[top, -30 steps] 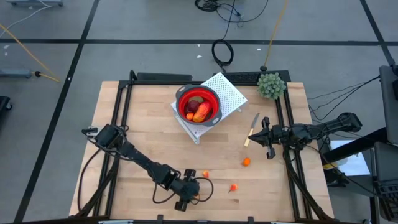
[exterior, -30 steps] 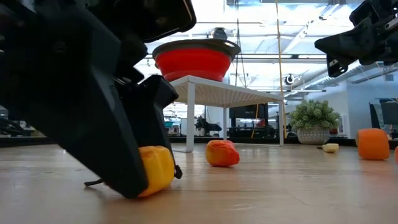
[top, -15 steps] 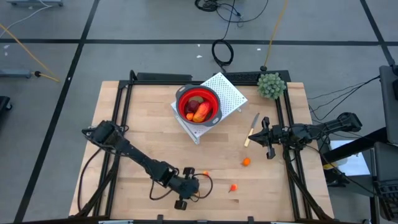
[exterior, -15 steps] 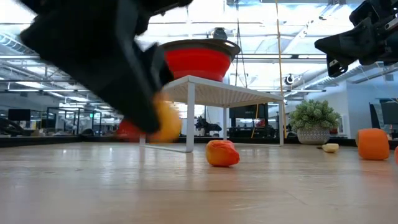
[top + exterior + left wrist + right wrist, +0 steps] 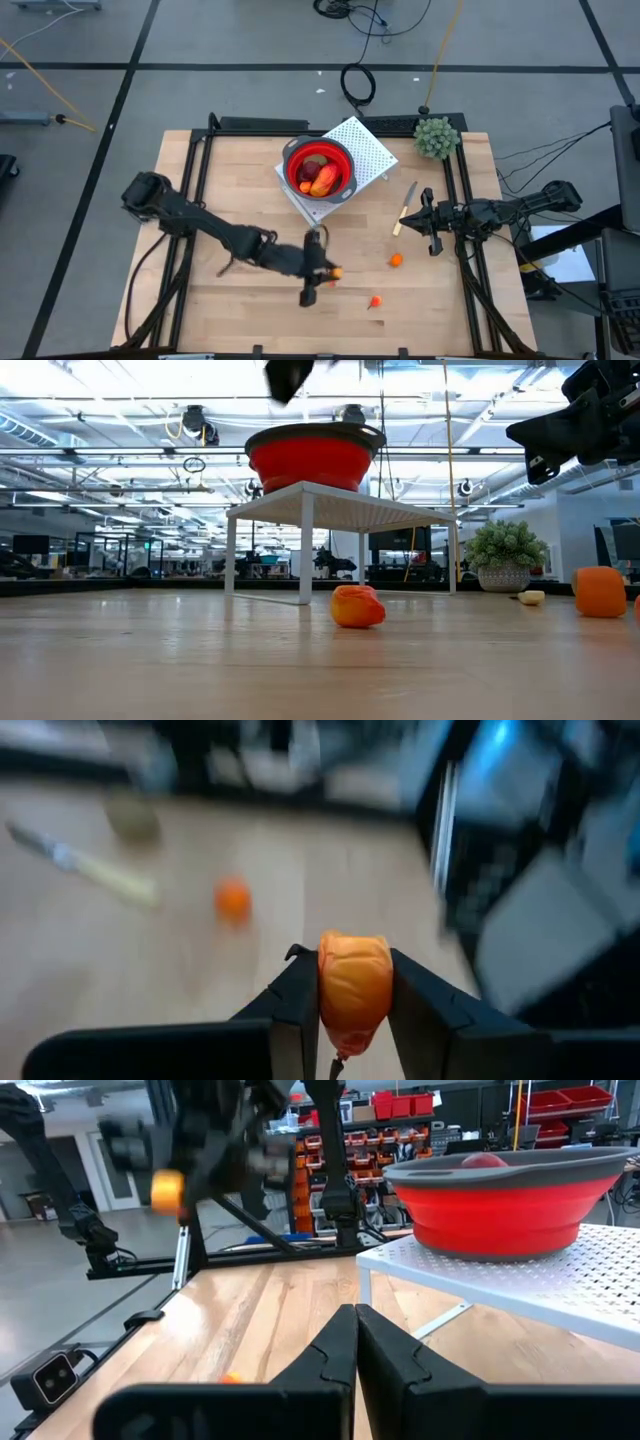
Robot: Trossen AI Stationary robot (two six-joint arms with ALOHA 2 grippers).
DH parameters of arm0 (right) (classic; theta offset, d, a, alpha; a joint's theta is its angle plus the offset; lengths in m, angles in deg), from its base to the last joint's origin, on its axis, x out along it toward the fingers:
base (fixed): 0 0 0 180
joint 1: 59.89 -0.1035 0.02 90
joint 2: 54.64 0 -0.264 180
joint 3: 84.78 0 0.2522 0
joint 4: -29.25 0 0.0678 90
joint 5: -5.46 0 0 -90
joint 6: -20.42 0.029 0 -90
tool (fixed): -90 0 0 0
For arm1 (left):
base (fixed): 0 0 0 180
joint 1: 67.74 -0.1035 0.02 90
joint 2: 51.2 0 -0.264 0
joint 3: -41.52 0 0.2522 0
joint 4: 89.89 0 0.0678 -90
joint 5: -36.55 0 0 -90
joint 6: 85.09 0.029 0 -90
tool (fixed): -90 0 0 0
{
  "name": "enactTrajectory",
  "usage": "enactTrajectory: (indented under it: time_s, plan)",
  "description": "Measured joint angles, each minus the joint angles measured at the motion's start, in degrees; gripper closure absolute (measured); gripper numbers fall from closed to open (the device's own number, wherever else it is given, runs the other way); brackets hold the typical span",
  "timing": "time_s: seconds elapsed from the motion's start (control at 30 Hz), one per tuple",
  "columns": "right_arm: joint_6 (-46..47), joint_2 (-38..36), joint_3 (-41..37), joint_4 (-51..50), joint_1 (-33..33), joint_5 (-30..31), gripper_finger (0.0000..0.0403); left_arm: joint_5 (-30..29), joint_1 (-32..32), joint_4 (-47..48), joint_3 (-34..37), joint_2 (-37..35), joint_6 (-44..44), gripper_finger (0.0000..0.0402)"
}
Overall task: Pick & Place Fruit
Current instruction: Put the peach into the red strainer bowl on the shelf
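Note:
My left gripper (image 5: 333, 272) hangs above the table's near middle, shut on a small orange toy fruit (image 5: 354, 988). The right wrist view shows that fruit (image 5: 167, 1188) in the air. Three more orange fruits (image 5: 396, 261) (image 5: 375, 300) lie on the wooden table. The red bowl (image 5: 320, 168), which sits on a white perforated stand (image 5: 365, 148), holds red and orange fruit. My right gripper (image 5: 428, 222) waits shut near the table's right edge. My left gripper pinches the orange fruit by its two opposite sides (image 5: 330, 982), one finger on each. The fingers come from the table's left, slanting a little downward. The fruit stands out beyond the fingertips and is lifted clear of the table.
A pale-handled knife (image 5: 405, 208) lies just left of my right gripper. A green bushy plant (image 5: 437, 137) stands at the far right corner. A black frame (image 5: 200, 160) borders the table. Open wood lies between my left gripper and the stand.
My left gripper has risen from the table's near edge with the orange fruit. It has gone toward the far edge and a little to the right, nearer the bowl, and its fingers have tipped up toward level. The fruit, which rested on the wood, is now lifted clear.

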Motion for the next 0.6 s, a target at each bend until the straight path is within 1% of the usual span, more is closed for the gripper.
enactTrajectory:
  time_s: [0.07, 0.13, 0.3, 0.43, 0.5, 0.6]
  plan:
    - [0.0, 0.0, 0.0, 0.0, 0.0, 0.0, 0.0403, -1.6, -0.9, -5.4, 0.0, -1.1, 0.1, 0.0312]
    - [0.0, 0.0, 0.0, -0.1, 0.0, 0.0, 0.0403, -3.0, -1.7, -13.1, 0.0, -1.4, 1.2, 0.0312]
    - [0.0, 0.0, 0.0, -0.2, 0.0, 0.0, 0.0403, -5.6, -3.0, -32.5, 0.0, -1.4, 7.8, 0.0312]
    - [0.0, 0.0, 0.0, -0.2, 0.0, 0.0, 0.0403, -8.3, -3.9, -42.9, 0.0, -1.3, 13.1, 0.0312]
    - [0.0, 0.0, 0.0, -0.2, 0.0, 0.0, 0.0403, -8.4, -4.2, -47.5, 0.0, -1.4, 16.0, 0.0311]
    - [0.0, 0.0, 0.0, -0.2, 0.0, 0.0, 0.0403, -8.6, -4.4, -51.7, 0.0, -1.4, 19.0, 0.0311]
